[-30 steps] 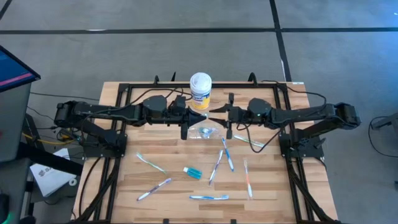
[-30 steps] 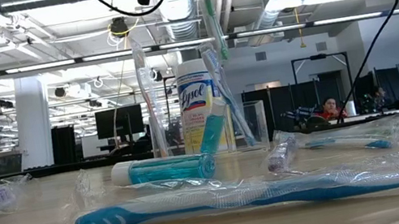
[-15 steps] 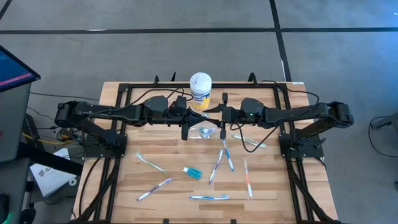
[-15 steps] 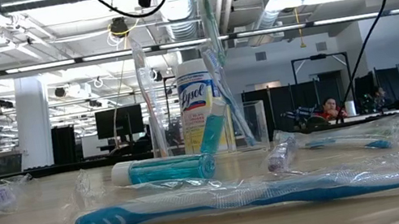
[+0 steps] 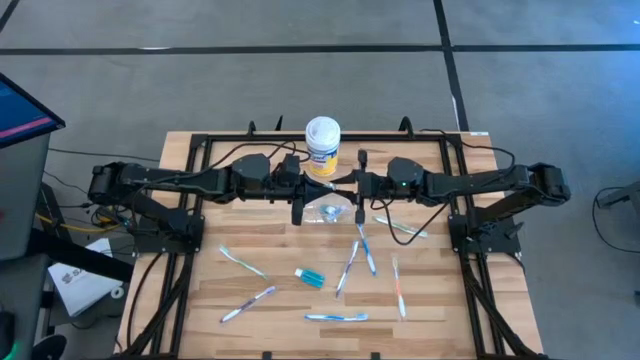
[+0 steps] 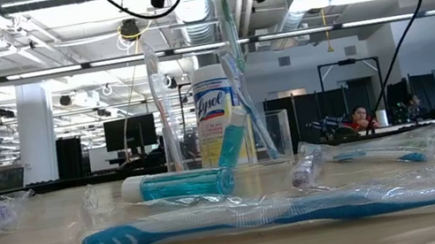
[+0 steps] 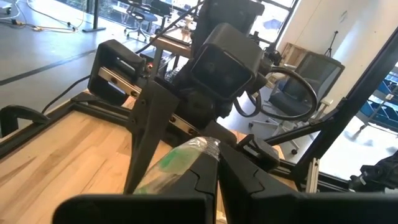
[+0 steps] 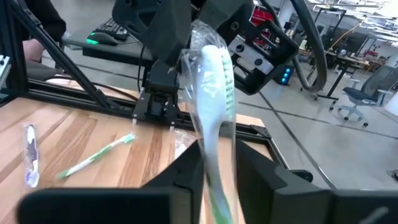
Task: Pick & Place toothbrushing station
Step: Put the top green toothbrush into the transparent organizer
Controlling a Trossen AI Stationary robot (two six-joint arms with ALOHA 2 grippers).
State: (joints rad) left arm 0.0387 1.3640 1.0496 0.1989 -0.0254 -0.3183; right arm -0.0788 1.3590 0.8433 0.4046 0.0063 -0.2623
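Both arms meet over the clear plastic cup (image 5: 329, 212), which sits mid-bench just in front of the yellow canister (image 5: 322, 145). The right tool (image 5: 357, 186) is high above the cup, fingers closing on a wrapped green toothbrush (image 8: 214, 93) that stands upright. The left tool (image 5: 303, 190) is facing it, pinching the same green wrapped toothbrush (image 7: 180, 158). From the low camera the cup (image 6: 269, 135) already has a few brushes standing in it. The rest of the toothbrushes are scattered on the bench (image 5: 200, 290) in front of the cup, with a teal tube (image 5: 310, 276) lying near them, well apart from the cup.
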